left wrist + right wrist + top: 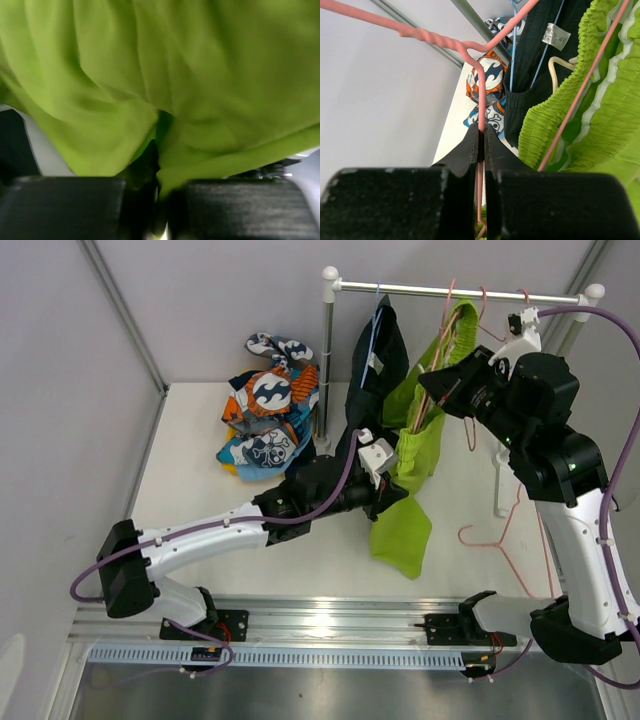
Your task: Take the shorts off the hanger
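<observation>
Lime shorts [200, 75] within left claw [159, 186]

A white garment rail [420, 287] spans the back of the white tabletop [200, 450], its left post [327, 350] standing upright. A pink wire hanger [503, 548] lies flat on the right side. An aluminium track [330, 618] runs along the near edge, and grey walls [200, 310] enclose the space.

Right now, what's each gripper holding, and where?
Left gripper: lime green shorts, by a fabric fold. Right gripper: pink hanger, on the wire below its twist.
</observation>
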`<control>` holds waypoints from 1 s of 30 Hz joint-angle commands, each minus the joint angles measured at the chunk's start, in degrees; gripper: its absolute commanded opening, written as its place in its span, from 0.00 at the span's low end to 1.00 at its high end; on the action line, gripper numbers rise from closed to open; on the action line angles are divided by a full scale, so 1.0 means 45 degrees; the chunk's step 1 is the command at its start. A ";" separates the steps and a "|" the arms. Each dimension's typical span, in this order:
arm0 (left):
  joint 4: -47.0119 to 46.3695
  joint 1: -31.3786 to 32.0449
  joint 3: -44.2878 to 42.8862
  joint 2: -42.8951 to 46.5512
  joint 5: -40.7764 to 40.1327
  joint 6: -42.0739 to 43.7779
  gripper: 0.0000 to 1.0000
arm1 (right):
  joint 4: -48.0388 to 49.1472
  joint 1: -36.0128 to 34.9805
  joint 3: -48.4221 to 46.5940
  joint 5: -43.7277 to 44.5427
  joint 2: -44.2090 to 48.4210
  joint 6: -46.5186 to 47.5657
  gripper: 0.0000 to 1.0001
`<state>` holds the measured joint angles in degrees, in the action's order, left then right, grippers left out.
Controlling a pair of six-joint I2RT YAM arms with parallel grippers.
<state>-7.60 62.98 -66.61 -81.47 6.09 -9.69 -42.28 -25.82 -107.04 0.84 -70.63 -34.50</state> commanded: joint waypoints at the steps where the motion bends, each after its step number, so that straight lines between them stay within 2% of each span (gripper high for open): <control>1: -0.0734 0.0067 -0.0628 0.0213 -0.0591 0.0045 0.04 | 0.1076 -0.0082 -0.0490 0.0145 0.0462 0.0186 0.00; 2: -0.0657 0.0105 -0.0531 0.0311 -0.0649 0.0025 0.00 | 0.1037 -0.0082 -0.0548 0.0145 0.0442 0.0186 0.00; 6: -0.0968 0.0905 0.0815 0.1500 -0.1137 -0.0071 0.00 | 0.0881 -0.0023 -0.0821 0.0281 0.0188 0.0420 0.00; 7: -0.0968 0.1139 0.1726 0.2141 -0.1293 -0.0130 0.00 | 0.0861 0.0016 -0.0918 0.0340 0.0111 0.0459 0.00; 10: -0.1085 0.2640 0.3173 0.3199 -0.2288 -0.0481 0.00 | 0.0569 0.0560 -0.1835 0.0107 -0.0416 0.0635 0.00; 11: -0.1105 0.3573 0.3858 0.3783 -0.2948 -0.0599 0.00 | 0.0336 0.0756 -0.2147 -0.0029 -0.0785 0.0674 0.00; 15: -0.1027 0.5354 0.5539 0.4432 -0.4495 -0.1729 0.00 | -0.0114 0.1480 -0.3457 -0.0850 -0.1412 0.0753 0.00; 19: -0.1280 0.5633 0.6130 0.4531 -0.5160 -0.2123 0.00 | 0.0001 0.1734 -0.3110 -0.1007 -0.1162 0.0636 0.00; 22: -0.0894 0.5536 0.5257 0.4045 -0.6037 -0.1676 0.00 | 0.0060 0.1774 -0.2330 -0.1415 -0.0674 0.0168 0.00; 27: 0.1021 0.3683 0.2170 0.1781 -0.6684 -0.1128 0.00 | -0.0700 0.1502 -0.0571 -0.2101 0.0674 -0.1099 0.00; 28: 0.1333 0.3313 0.0812 0.1042 -0.6762 -0.1108 0.00 | -0.0798 0.1423 -0.0297 -0.2062 0.1198 -0.1238 0.00; 29: 0.1588 0.2613 0.0373 0.0648 -0.6802 -0.1185 0.00 | -0.0915 0.1384 -0.0004 -0.2062 0.1474 -0.1375 0.00; 30: 0.2576 0.2219 -0.0057 0.0238 -0.6705 -0.1418 0.00 | -0.0994 0.1345 0.0385 -0.2081 0.1690 -0.1531 0.00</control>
<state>-1.89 78.26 -58.92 -77.36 -21.12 -15.97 -48.58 -18.98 -107.39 -6.83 -68.05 -37.80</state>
